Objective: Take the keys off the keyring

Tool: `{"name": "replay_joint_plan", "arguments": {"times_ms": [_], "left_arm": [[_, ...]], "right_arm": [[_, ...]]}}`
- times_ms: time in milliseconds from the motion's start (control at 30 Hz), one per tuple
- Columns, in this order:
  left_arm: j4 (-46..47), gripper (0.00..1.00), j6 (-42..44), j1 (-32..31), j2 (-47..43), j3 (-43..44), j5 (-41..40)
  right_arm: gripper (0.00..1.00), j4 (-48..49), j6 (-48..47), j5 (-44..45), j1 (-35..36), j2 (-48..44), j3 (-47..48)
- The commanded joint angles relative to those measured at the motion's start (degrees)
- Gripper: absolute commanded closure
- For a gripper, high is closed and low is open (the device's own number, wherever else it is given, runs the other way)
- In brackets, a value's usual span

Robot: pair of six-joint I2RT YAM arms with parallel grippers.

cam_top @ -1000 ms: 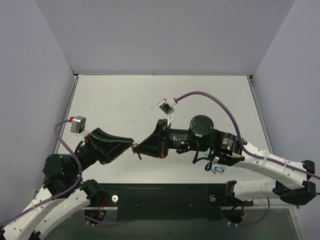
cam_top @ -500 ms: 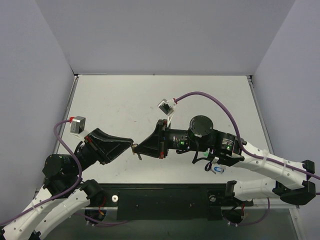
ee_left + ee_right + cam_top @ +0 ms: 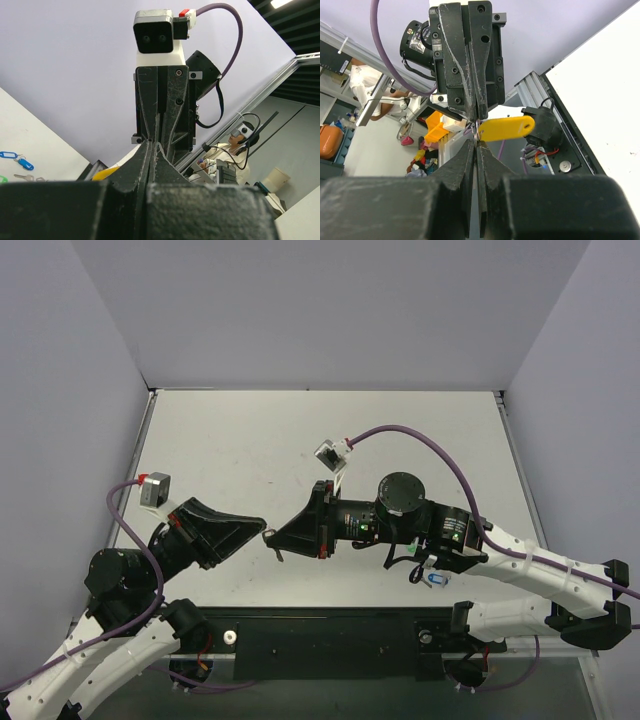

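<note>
Your L gripper [image 3: 262, 529] and R gripper [image 3: 277, 536] meet tip to tip, mid-air over the table's [image 3: 250, 440] near side, both clamped tight. Right at that meeting pt sits the keyring [image 3: 478, 132] – the R pair pinches it. Off it the yellow-capped key [image 3: 505, 128] sticks out sideways, long axis across the fingers, free end tipped slightly up in R wrist cam. Cap bright smooth plastic; ring thin silver wire.

Bright, even overhead light, soft shadows; wrist-view foregrounds slightly blurred.
</note>
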Motion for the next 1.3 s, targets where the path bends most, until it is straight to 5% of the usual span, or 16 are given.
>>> {"name": "replay_joint_plan", "arguments": {"times_ms": [0, 1267], "left_arm": [[1.0, 1.00, 1.2, -0.1, 0.1, 0.9, 0.0], [-27.0, 1.00, 23.4, -0.1, 2.4, 10.8, 9.8]], "right_arm": [[1.00, 2.8, -0.2, -0.2, 0.5, -0.9, 0.1], [1.00, -7.6, -3.9, -1.1, 0.4, 2.8, 8.7]]}}
